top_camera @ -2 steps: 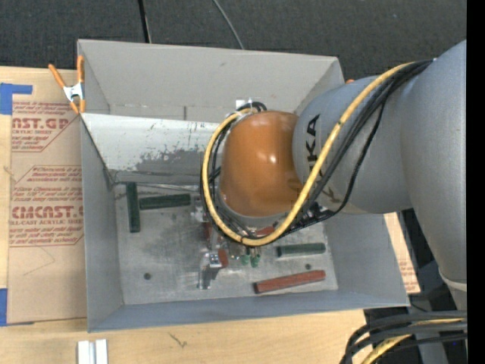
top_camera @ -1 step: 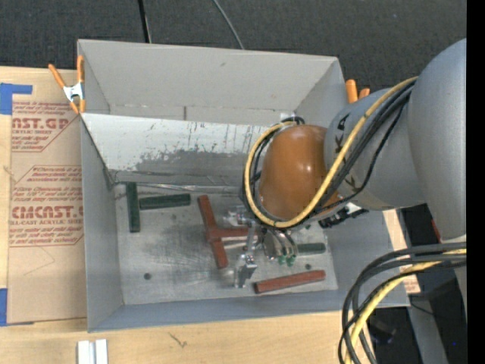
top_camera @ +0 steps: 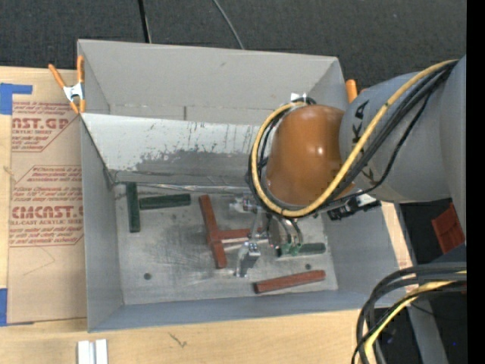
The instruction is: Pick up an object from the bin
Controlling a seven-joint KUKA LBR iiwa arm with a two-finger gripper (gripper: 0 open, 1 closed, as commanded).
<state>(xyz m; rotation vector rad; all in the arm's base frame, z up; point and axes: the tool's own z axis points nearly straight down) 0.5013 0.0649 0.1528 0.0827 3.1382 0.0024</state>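
— What sat closest to the lens?

— My own orange wrist cover (top_camera: 303,158), looped with yellow cable, high over the right half of the bin (top_camera: 102,203). Below it my hand (top_camera: 250,255) was down near the floor, about the middle of the bin and a little toward the near edge.

— Wide or narrow?

— I couldn't tell; the cover and wrist hid too much of it.

— And what lay under it?

— A red-brown piece (top_camera: 212,230), a long strip with a shorter arm branching off toward the right. It lay flat on the floor in the middle, and my hand was at the tip of that shorter arm. Just to the right was a small green piece (top_camera: 307,247), partly under my wrist. A separate red-brown bar (top_camera: 288,281) lay along the near edge toward the right corner, and a dark green angle (top_camera: 151,201) lay well apart by the left wall.

— How did you expect the red-brown one to handle?

— Stiff and light, I judged, like painted wood or hard plastic, and not fragile. Its faces looked smooth, so it might slip. It was also thin and flat on metal, leaving little to get under.

— Where to take it, then?

— Across the narrow width of a strip, close to where the two arms meet, so it would hang level rather than swing. A grip at the far tip, I thought, risked it twisting out.
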